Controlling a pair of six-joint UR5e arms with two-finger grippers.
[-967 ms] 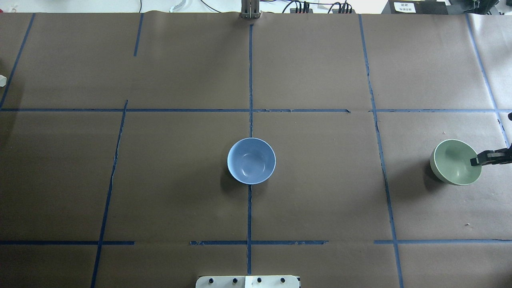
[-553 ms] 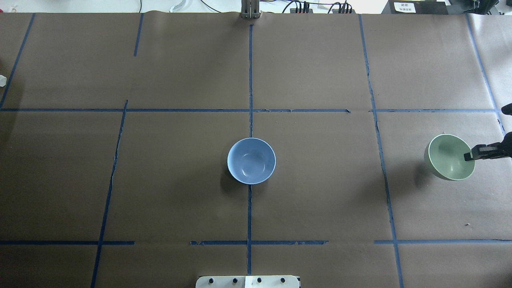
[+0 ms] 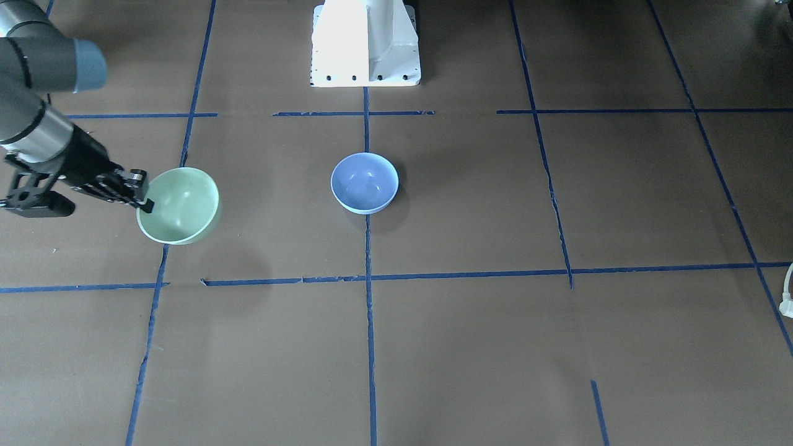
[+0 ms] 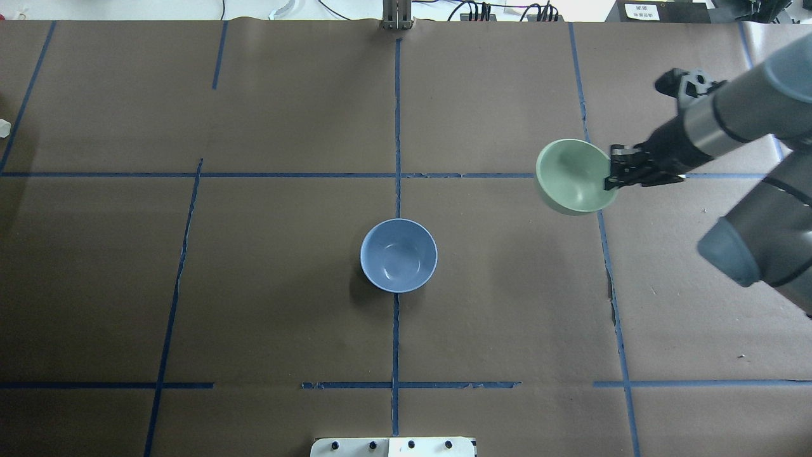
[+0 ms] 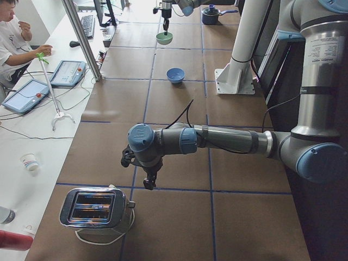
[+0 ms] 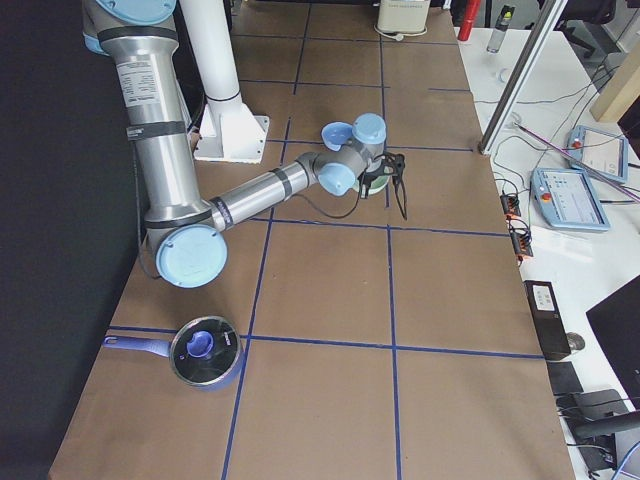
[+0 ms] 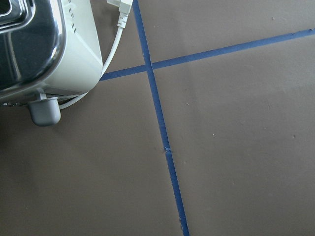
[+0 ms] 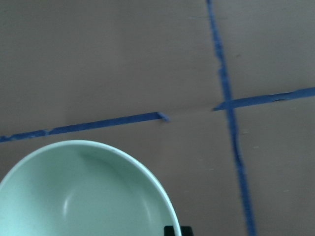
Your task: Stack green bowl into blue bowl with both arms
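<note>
The green bowl (image 4: 574,176) hangs tilted above the table, right of and beyond the blue bowl. My right gripper (image 4: 612,172) is shut on its right rim; both also show in the front view, bowl (image 3: 179,205) and gripper (image 3: 145,201). The right wrist view shows the green bowl's (image 8: 83,191) inside from close up. The blue bowl (image 4: 398,255) stands upright and empty at the table's middle, on the centre tape line. My left gripper (image 5: 148,184) shows only in the exterior left view, low over the table by the toaster; I cannot tell whether it is open or shut.
A chrome toaster (image 5: 95,207) with a white cord stands at the table's left end, next to the left gripper. A blue lidded pot (image 6: 205,350) stands at the right end. The white pedestal (image 3: 365,43) is at the robot's side. An operator (image 5: 11,38) sits beyond the table.
My right gripper has lifted the green bowl from the table's right part and carried it left and away from the robot, toward the middle. The blue bowl has not moved.
</note>
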